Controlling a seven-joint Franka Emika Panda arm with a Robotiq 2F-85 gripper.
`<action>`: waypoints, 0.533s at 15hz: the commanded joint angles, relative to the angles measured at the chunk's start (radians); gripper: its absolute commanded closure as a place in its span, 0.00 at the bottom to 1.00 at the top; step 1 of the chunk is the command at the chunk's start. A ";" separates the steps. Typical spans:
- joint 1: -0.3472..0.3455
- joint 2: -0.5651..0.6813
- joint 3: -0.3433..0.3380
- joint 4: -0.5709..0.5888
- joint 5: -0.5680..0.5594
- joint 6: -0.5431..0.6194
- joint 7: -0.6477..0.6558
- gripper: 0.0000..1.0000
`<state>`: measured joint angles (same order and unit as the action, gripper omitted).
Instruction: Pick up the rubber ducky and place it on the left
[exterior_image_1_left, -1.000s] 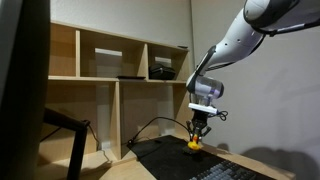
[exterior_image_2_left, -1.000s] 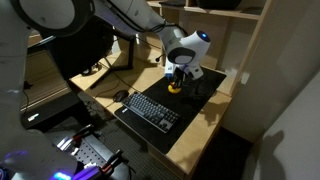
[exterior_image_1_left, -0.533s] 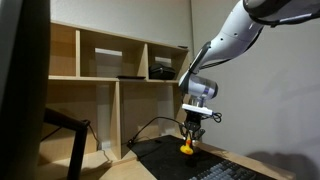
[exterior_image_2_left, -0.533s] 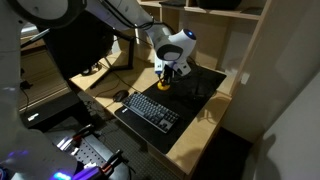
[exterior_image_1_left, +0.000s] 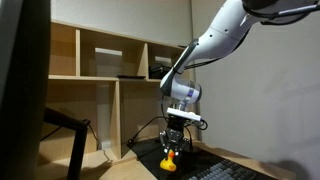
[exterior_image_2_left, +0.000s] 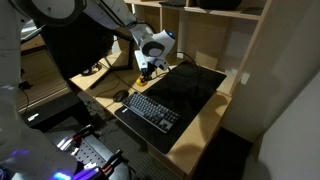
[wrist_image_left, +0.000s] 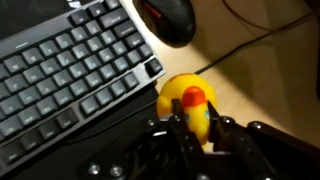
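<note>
The rubber ducky (wrist_image_left: 186, 104) is bright yellow with an orange beak and sits between my gripper's fingers (wrist_image_left: 196, 127), which are shut on it. In both exterior views the ducky (exterior_image_1_left: 170, 158) (exterior_image_2_left: 143, 73) hangs under the gripper (exterior_image_1_left: 173, 148) (exterior_image_2_left: 145, 70), just above the wooden desk near the end of the black keyboard (wrist_image_left: 70, 75). The ducky is much smaller than the gripper.
A black mouse (wrist_image_left: 170, 18) with a cable lies on the desk past the keyboard. A black desk mat (exterior_image_2_left: 190, 88) lies under the keyboard (exterior_image_2_left: 152, 110). A wooden shelf unit (exterior_image_1_left: 110, 80) stands behind. A dark monitor edge (exterior_image_1_left: 20, 90) fills one side.
The arm has carried the ducky sideways off the black mat, towards the shelf side of the desk. The gripper has stayed shut on it.
</note>
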<state>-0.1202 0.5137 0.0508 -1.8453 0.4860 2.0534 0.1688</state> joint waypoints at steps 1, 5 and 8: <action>0.014 -0.024 0.030 -0.032 0.032 -0.047 -0.120 0.94; 0.042 -0.001 0.016 -0.011 0.017 -0.024 -0.087 0.76; 0.094 0.035 0.033 -0.022 -0.026 0.053 -0.110 0.94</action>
<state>-0.0841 0.5192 0.0784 -1.8581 0.4894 2.0401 0.0800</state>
